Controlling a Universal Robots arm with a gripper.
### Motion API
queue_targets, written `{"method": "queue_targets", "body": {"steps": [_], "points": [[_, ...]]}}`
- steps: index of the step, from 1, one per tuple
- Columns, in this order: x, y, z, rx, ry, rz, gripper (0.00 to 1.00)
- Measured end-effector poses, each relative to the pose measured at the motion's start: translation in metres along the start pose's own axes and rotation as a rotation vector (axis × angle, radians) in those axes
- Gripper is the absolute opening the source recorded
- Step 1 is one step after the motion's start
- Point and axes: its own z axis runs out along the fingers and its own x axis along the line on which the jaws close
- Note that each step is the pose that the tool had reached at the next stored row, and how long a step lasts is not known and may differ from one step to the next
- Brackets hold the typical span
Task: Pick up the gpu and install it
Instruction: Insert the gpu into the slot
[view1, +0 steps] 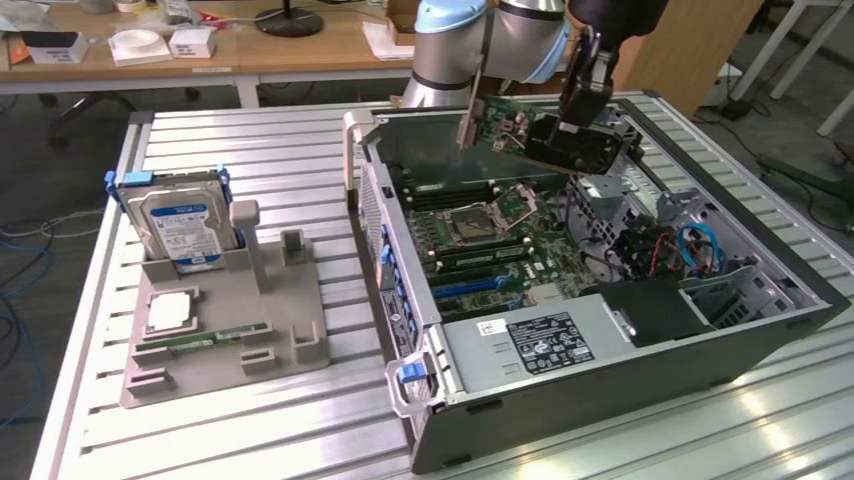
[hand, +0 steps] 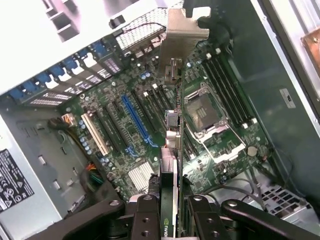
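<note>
Green gpu (hand: 170, 170) edge-on above motherboard (hand: 120, 107)

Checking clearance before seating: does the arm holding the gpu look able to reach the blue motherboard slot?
Probably yes. The case side is open, the tool holds the gpu above the motherboard, and nothing visible lies over the blue slot.

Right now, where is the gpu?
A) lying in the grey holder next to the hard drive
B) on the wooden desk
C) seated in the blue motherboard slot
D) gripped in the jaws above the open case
D: the gpu hangs clamped in the jaws over the open case, clear of the motherboard, and the blue slot is empty.
</note>
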Motion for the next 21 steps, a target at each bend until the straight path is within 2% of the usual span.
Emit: {"method": "queue_targets", "body": {"steps": [21], "points": [[0.0013,-0.0006,0.0009,-0.0038,0.0059,-0.256,0.27]]}}
